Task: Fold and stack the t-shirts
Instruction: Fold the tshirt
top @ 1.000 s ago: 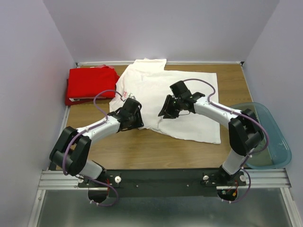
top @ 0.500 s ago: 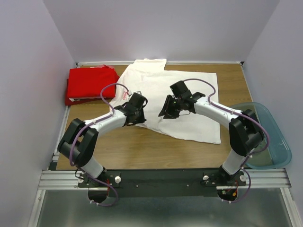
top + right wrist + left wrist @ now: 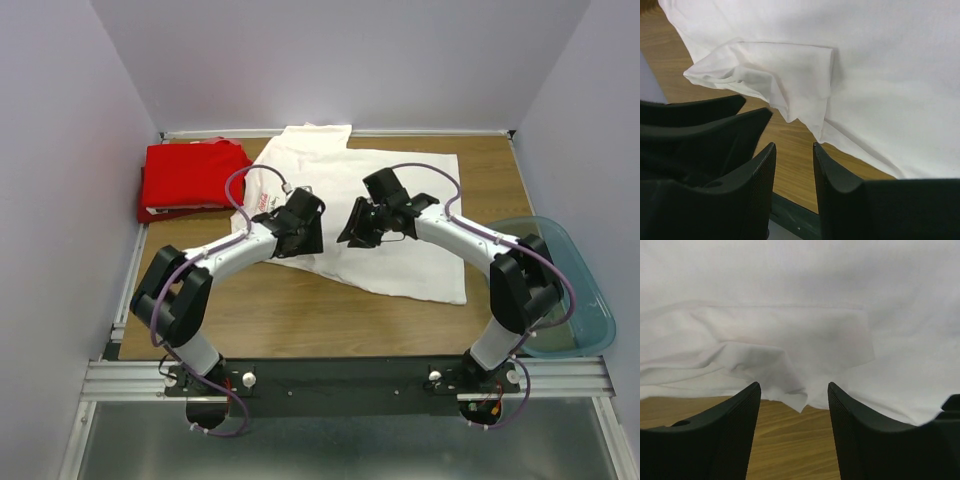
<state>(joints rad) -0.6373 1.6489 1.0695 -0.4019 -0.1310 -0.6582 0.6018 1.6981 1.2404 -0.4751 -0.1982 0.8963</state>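
Observation:
A white t-shirt [image 3: 400,205] lies spread over the middle of the table, with a small red logo [image 3: 262,199] near its left side. A plain red t-shirt [image 3: 190,175] lies folded at the back left. My left gripper [image 3: 308,230] sits low at the white shirt's near-left edge. In the left wrist view it [image 3: 794,390] is open, with bare wood between its fingers and a rumpled fold of the shirt [image 3: 790,347] just ahead. My right gripper [image 3: 347,236] hovers close beside it. It [image 3: 794,147] is open, nothing between its jaws, by the same fold [image 3: 785,75].
A translucent blue plastic tub [image 3: 585,300] stands off the table's right side. The left gripper's fingers [image 3: 715,117] show at the left of the right wrist view, close to the right jaws. Bare wooden tabletop [image 3: 300,315] lies in front of the shirt; walls enclose the table.
My left gripper has moved right and away from the base, up to the white shirt's near edge beside the right gripper. The right arm has barely shifted.

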